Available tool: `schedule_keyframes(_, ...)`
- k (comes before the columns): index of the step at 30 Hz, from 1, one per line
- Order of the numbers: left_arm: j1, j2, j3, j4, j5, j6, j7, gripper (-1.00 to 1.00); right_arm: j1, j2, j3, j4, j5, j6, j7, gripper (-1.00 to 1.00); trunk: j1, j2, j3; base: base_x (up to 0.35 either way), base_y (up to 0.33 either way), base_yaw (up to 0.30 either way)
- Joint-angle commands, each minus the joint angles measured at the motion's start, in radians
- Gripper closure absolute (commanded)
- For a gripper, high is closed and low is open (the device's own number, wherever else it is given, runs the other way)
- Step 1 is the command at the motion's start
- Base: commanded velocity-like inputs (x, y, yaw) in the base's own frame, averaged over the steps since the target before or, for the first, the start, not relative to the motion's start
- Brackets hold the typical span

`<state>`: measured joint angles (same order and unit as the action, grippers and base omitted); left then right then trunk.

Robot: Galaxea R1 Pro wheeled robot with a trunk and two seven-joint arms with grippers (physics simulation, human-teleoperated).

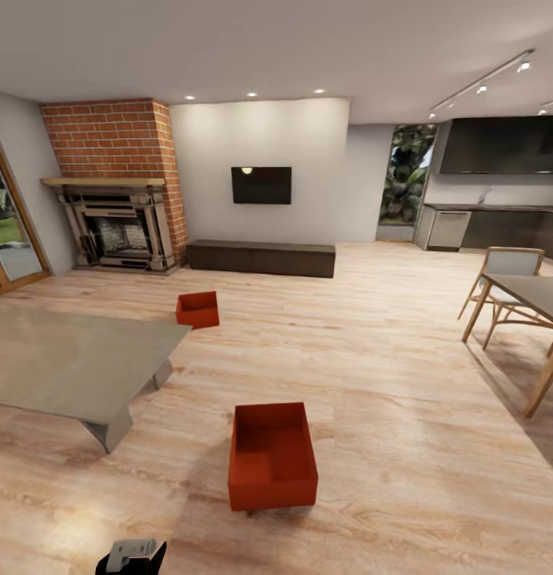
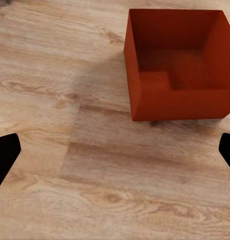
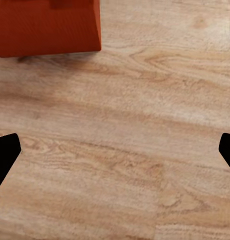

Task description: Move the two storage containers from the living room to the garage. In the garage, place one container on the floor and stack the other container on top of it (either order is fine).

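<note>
Two matching red-orange open-top bins, both upright and apparently empty, on the light wood plank floor [image 1: 372, 335] of the living room. Nearer container [image 1: 272, 455] [image 2: 178, 65] [image 3: 47, 26]: rectangular, thin plain walls, standing just off the near corner of the low grey table [image 1: 69, 359], apart from it. Farther container [image 1: 198, 309]: smaller in view, just beyond the table's far corner, between table and brick fireplace [image 1: 117, 188]; inside only partly visible, possibly tilted slightly. Well apart from each other.

Home living room — brick fireplace [image 1: 117, 196]; wall TV [image 1: 261, 185].
</note>
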<state>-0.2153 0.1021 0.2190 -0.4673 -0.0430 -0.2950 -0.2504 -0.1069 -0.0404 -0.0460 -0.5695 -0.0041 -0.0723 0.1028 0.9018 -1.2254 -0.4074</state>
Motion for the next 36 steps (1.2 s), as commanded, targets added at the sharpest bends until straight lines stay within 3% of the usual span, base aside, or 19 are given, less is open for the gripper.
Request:
schedule_keyframes(1, -0.001, -0.001, 0.008, 0.001, -0.005, -0.003, -0.009, -1.0, -0.001, 0.001, -0.005, 0.0, 0.0, -0.003, 0.008, -1.0, 0.001, -0.001, -0.001, 0.299, 0.196, 0.0)
schedule_keyframes(15, -0.001, -0.001, 0.009, 0.001, -0.004, -0.003, -0.009, -1.0, -0.001, 0.001, -0.005, 0.0, 0.0, -0.003, 0.008, -1.0, 0.001, -0.001, -0.001, 0.162, 0.077, 0.0)
schedule_keyframes(30, -0.001, -0.001, 0.009, 0.001, -0.005, -0.003, -0.008, -1.0, -0.001, 0.001, -0.005, 0.0, 0.0, -0.003, 0.008, -1.0, 0.001, -0.001, -0.001, 0.308, 0.001, 0.0)
schedule_keyframes(36, -0.001, -0.001, 0.01, 0.001, -0.005, -0.004, -0.008, -1.0, -0.001, 0.001, -0.005, 0.0, 0.0, -0.003, 0.008, -1.0, 0.001, -0.001, -0.001, 0.113, 0.0, 0.0)
